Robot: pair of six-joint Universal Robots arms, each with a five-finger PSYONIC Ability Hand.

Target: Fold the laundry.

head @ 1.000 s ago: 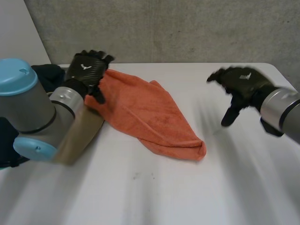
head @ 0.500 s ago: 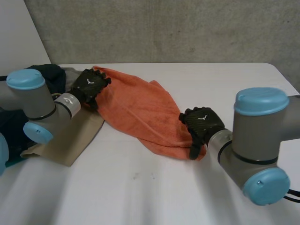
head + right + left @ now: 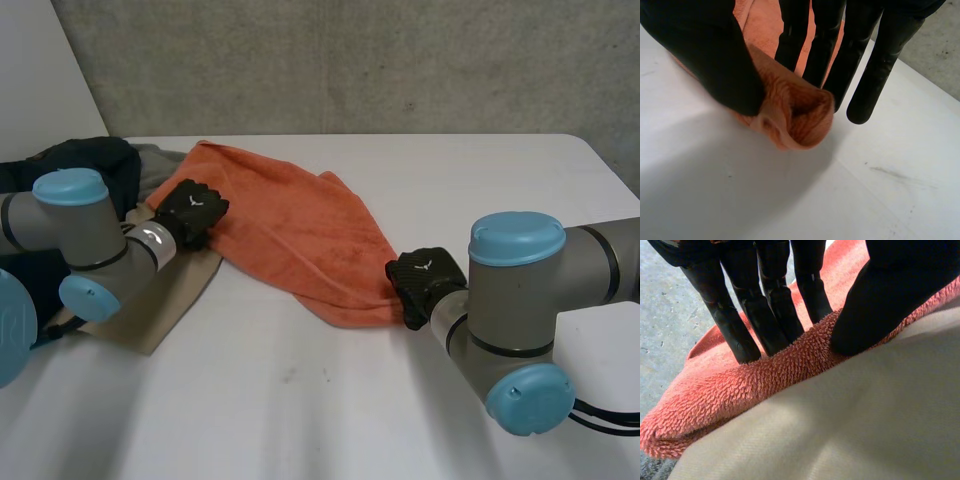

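White table [image 3: 300, 420] against a grey concrete wall [image 3: 400, 60]

A smooth white rectangular table [image 3: 330, 420] spreads across the head view, with a few small dark specks [image 3: 290, 376] near its front middle. Behind its far edge stands a rough grey concrete wall [image 3: 400, 60], and a plain white panel [image 3: 35, 90] adjoins that wall at the left.

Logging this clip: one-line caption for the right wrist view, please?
Right hand pinching the end of the orange towel on a white table.
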